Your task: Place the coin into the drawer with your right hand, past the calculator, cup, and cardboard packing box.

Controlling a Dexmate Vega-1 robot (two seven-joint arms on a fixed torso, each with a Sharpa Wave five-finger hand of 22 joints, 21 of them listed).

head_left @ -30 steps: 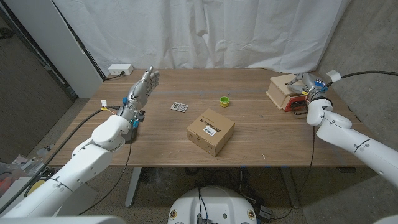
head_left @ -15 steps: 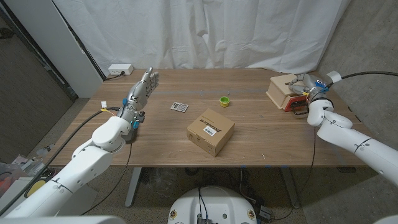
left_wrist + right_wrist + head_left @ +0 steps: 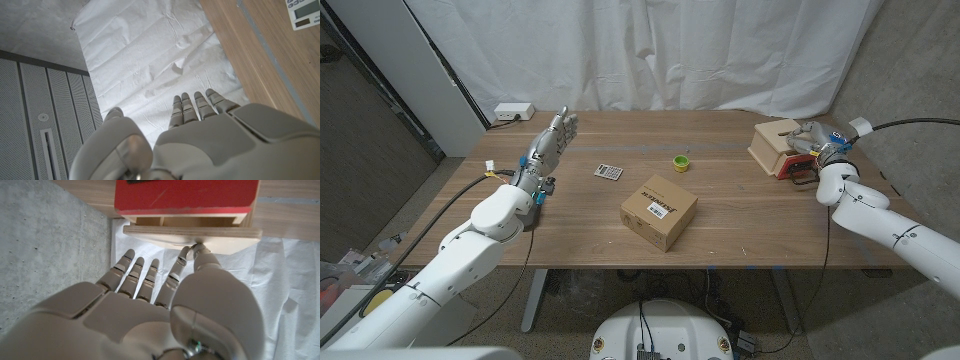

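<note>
White curtain behind, wooden table (image 3: 740, 235) up front. Can't spot the coin anywhere, too small or tucked under the fingers. Drawer (image 3: 781, 148) sits at about 2 o'clock from the cardboard packing box (image 3: 659, 211), and the right hand (image 3: 813, 138) is right at it. Its fingers (image 3: 135, 275) are nearly straight, slightly apart, thumb tip at the slot on the drawer's top, so I'd guess it's the drop-off stage. Cup (image 3: 681, 161) and calculator (image 3: 609, 172) lie well to the left of the right hand. Left hand (image 3: 547, 147) waits at 10 o'clock, fingers extended, holding nothing.

Backdrop and bits at the far edge.
White curtain (image 3: 650, 50) hung behind wooden table (image 3: 740, 225); white power strip (image 3: 513, 111) at far left corner; grey cabinet (image 3: 390, 80) left.
</note>
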